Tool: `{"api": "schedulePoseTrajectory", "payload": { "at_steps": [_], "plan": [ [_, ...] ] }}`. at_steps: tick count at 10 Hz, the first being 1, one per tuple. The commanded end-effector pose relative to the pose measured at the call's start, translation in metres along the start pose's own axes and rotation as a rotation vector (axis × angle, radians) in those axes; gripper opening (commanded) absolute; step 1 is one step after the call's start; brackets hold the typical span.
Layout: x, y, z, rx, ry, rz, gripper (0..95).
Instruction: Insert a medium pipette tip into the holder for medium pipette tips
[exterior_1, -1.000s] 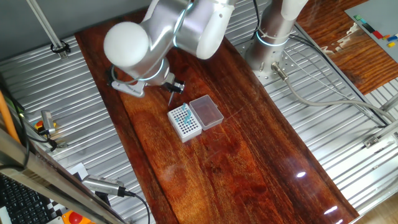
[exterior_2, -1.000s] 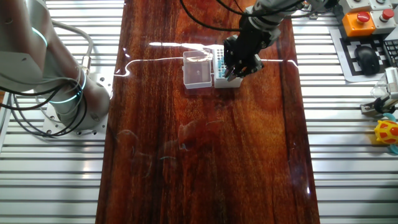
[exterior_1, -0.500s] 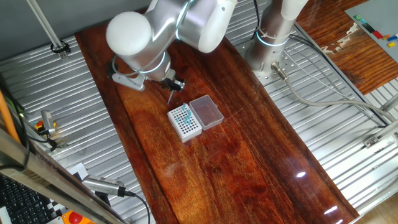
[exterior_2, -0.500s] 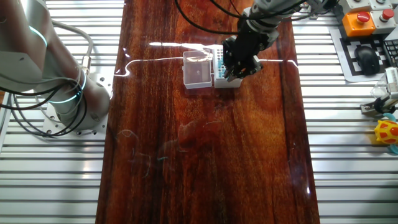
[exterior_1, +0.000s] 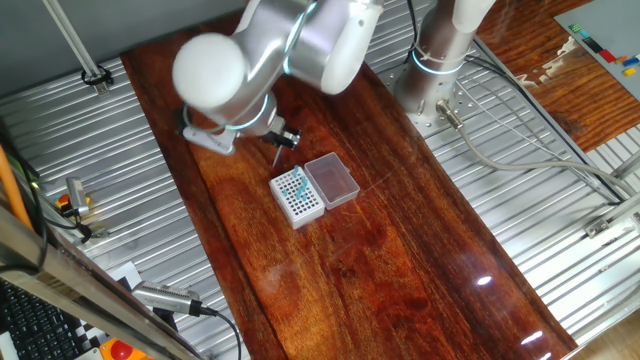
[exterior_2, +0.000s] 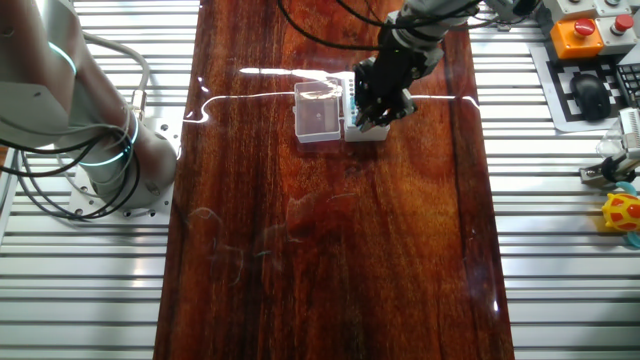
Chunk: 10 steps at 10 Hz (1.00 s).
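While we looked across the dark wooden tabletop (exterior_1: 400, 260) from its near, bare end, nothing lay between us and the holder for medium pipette tips (exterior_1: 297, 196), the small white box with its grid of dark holes. Its clear lid (exterior_1: 332, 180) lay folded open just beside it, touching along one edge. A little farther back the pincer (exterior_1: 277, 146) hung close over the far edge of the box, and a thin dark sliver, which we took for the medium pipette tip (exterior_1: 275, 157), pointed down from it toward the grid, apparently not yet seated. The fingers seemed closed on that sliver, though it was too small for us to be sure. In the other fixed view the pincer (exterior_2: 377, 105) covered much of the box (exterior_2: 364, 130), so we could not tell whether the point had met a hole.

We judged the step in hand to be the final alignment. The next move called for a small sideways correction over a free hole, then a straight descent, and release only once the tip stood upright.

We could read no brand, label or writing anywhere.
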<state>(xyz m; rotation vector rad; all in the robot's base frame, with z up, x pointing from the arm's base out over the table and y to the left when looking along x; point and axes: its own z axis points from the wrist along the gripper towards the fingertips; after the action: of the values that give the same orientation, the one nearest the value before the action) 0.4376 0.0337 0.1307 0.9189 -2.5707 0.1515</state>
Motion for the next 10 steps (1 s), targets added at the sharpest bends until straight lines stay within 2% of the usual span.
{"api": "schedulePoseTrajectory", "payload": {
  "at_steps": [1,10],
  "plan": [
    [0.000,0.001,0.001,-0.016,0.007,-0.092,0.0],
    [-0.011,0.006,0.015,-0.010,0.012,-0.103,0.0]
  ]
}}
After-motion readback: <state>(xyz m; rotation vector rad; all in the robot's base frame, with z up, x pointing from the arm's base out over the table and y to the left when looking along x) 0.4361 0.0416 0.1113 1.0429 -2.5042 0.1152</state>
